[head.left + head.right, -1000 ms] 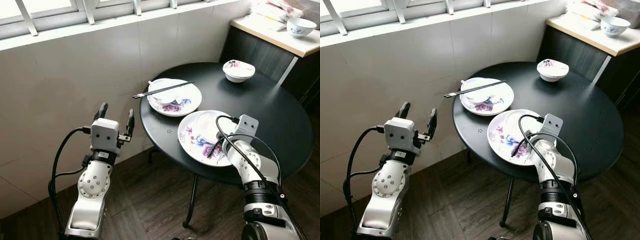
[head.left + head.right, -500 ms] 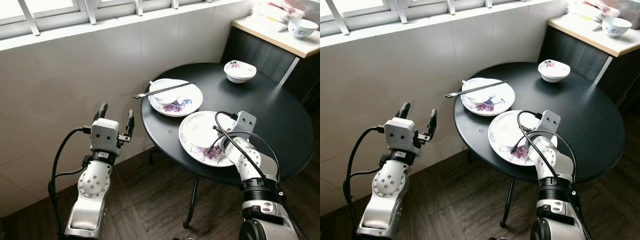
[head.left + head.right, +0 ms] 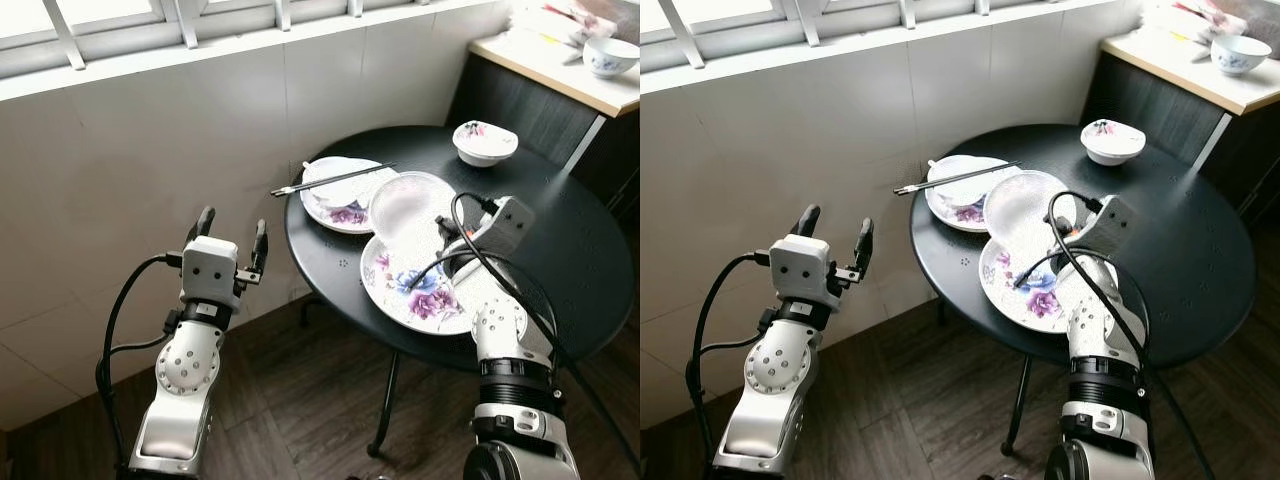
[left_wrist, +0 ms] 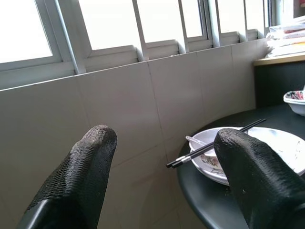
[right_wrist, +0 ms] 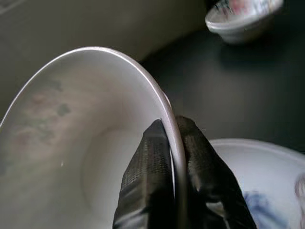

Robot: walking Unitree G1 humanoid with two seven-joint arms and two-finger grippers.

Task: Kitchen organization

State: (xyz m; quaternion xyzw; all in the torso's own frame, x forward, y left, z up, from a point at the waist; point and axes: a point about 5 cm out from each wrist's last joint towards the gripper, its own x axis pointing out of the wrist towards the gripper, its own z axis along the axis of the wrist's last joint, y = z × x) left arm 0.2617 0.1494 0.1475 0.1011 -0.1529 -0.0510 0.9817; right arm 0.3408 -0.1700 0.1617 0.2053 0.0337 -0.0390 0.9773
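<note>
Right gripper (image 5: pixel 172 143) is clamped on the rim of a white bowl (image 3: pixel 408 208), one finger inside the rim and one outside, holding the bowl tilted on edge above the round black table (image 3: pixel 560 240). The bowl hangs over the far edge of a large flowered plate (image 3: pixel 425 290) that lies flat near the table's front edge. Just beyond the bowl, toward the tiled wall (image 3: pixel 150 170), a second flowered plate (image 3: pixel 335 195) lies flat, with a pair of black chopsticks (image 3: pixel 330 180) resting across it, their tips reaching out past the table edge; a white spoon (image 4: pixel 195 141) lies on that plate under the chopsticks. A small flowered bowl (image 3: pixel 485 142) stands upright at the far side of the table, well apart from both plates. Beyond the table a counter (image 3: pixel 560 70) carries another small bowl (image 3: pixel 612 57). Left gripper (image 3: pixel 232 235) is raised beside the table, off its edge and in front of the wall, fingers (image 4: pixel 86 171) spread apart and holding nothing
</note>
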